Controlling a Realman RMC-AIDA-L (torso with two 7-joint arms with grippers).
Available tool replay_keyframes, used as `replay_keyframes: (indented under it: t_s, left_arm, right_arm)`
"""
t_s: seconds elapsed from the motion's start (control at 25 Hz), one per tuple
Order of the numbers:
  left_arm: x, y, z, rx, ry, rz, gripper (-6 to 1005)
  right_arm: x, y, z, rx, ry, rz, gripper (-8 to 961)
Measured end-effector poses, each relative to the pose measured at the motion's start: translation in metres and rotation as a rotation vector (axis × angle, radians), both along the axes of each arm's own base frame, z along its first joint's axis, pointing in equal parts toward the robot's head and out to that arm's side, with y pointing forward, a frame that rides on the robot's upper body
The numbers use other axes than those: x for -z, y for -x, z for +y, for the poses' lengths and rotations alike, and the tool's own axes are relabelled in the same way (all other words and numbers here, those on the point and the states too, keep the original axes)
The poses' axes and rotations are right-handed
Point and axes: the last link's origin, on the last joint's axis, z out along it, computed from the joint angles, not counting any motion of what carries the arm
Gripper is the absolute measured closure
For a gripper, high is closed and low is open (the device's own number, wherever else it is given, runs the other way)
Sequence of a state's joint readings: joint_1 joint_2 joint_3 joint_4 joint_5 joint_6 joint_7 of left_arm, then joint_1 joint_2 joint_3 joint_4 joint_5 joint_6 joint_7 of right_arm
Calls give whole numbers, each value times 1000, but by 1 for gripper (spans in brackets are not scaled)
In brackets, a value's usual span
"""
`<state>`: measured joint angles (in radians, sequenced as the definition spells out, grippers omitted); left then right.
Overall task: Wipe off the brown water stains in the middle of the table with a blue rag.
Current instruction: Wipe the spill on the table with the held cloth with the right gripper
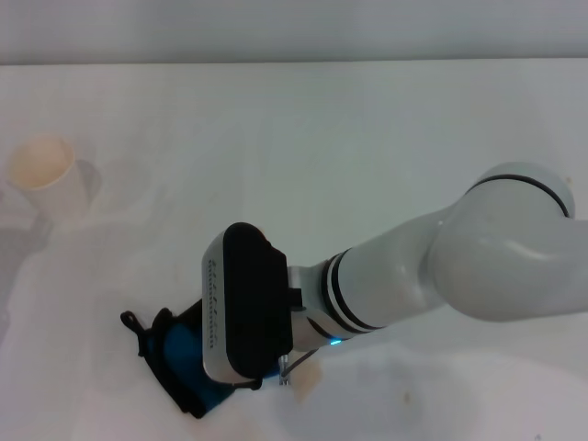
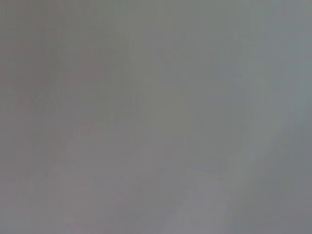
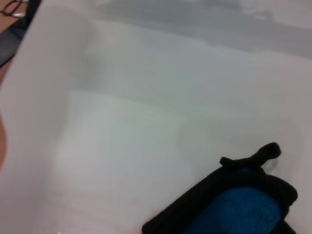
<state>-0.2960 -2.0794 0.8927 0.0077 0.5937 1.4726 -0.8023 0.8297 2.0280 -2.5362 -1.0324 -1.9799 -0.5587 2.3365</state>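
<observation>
My right arm reaches across the white table (image 1: 367, 138) from the right, its gripper (image 1: 241, 367) lowered onto the blue rag (image 1: 179, 354) near the front edge. The wrist housing hides my fingers; whether they are spread or closed on the cloth cannot be told. The rag lies bunched, black edging and loop (image 3: 265, 152) pointing away from the arm. A small tan stain (image 1: 308, 384) shows just beside the gripper. A paper cup (image 1: 43, 173) stands well apart at far left. My left gripper appears nowhere.
</observation>
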Motion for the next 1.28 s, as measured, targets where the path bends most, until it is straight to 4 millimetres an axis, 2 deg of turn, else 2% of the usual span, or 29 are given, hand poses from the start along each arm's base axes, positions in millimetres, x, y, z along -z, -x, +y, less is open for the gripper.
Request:
replay_keyframes:
  t_s: [0.24, 0.72, 1.28]
  left_arm:
    - [-1, -1, 0, 8, -7, -2, 111]
    - [-1, -2, 1, 11, -11, -3, 111]
    - [-3, -2, 1, 12, -17, -3, 111]
  right_arm:
    - [-1, -4, 8, -1, -43, 14, 872]
    - [-7, -20, 39, 15, -179, 32, 876]
    - [-33, -38, 87, 48, -357, 20, 880]
